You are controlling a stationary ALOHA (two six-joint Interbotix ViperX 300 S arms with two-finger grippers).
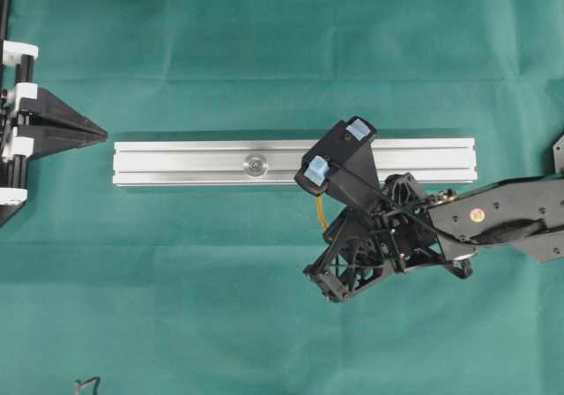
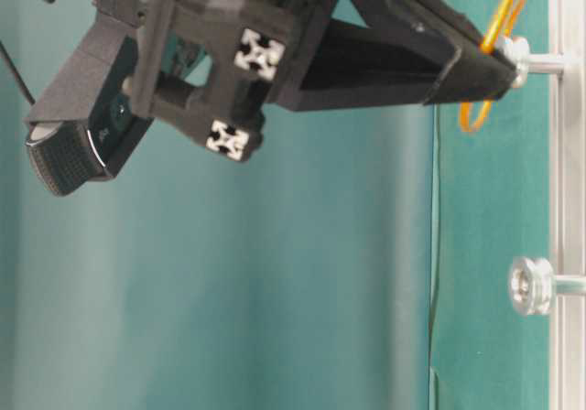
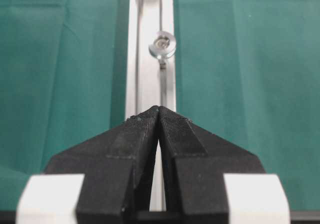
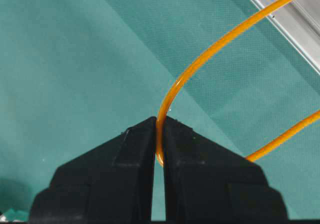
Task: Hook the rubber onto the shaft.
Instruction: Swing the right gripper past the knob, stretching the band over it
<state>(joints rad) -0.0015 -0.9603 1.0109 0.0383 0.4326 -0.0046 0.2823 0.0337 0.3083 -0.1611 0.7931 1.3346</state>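
Observation:
The rubber is a thin orange loop, and my right gripper is shut on its near end. In the table-level view the right gripper points down at the aluminium rail, its tip right beside a silver shaft. The rubber hangs at that shaft's head. I cannot tell whether it goes around the shaft. From overhead only a short bit of the rubber shows under the right arm. My left gripper is shut and empty, off the rail's left end.
A second silver shaft stands bare on the rail to the left of the right arm, also seen as the shaft and the shaft. Green cloth covers the table. A small dark object lies at the front left edge.

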